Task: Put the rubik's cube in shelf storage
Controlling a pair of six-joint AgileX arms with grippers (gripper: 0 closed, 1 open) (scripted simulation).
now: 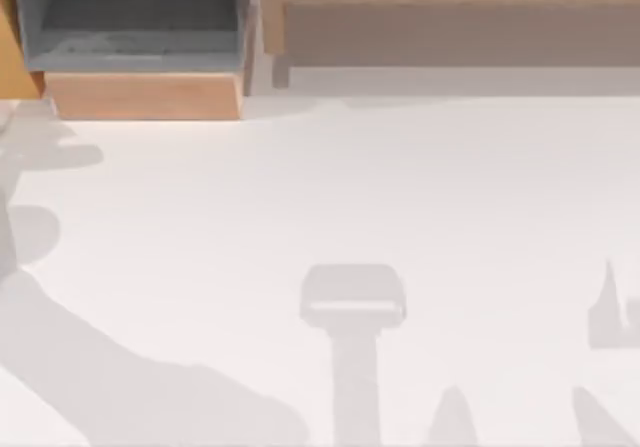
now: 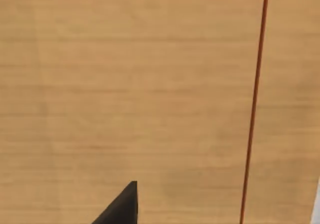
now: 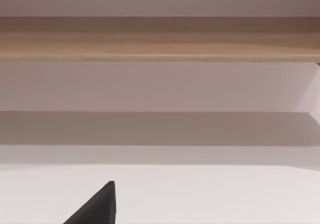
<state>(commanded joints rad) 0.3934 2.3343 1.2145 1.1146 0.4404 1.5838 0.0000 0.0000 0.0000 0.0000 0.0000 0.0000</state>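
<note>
A long light-brown wooden shelf unit [image 1: 450,17], with a wood ledge, a side post and a greyish-brown recess, is seen along the far edge of the white counter [image 1: 320,217], from the top view's middle to its right. Just beside it, at the far left, a grey-lined box with a light wood front [image 1: 140,52] is seen; its interior appears bare.

Soft grey shadows of the arms are cast on the counter near the front edge and down the left side.

In the left wrist view, a dark tip of one of the left gripper's fingers [image 2: 122,209] is recorded against a light wood panel [image 2: 125,83] crossed by a thin reddish-brown seam. In the right wrist view, one dark tip of the right gripper's fingers [image 3: 97,206] is recorded above the counter, facing the shelf's ledge and recess.

How far either pair of fingers is parted, or whether anything is held, cannot be told. Where the rubik's cube lies cannot be told.
</note>
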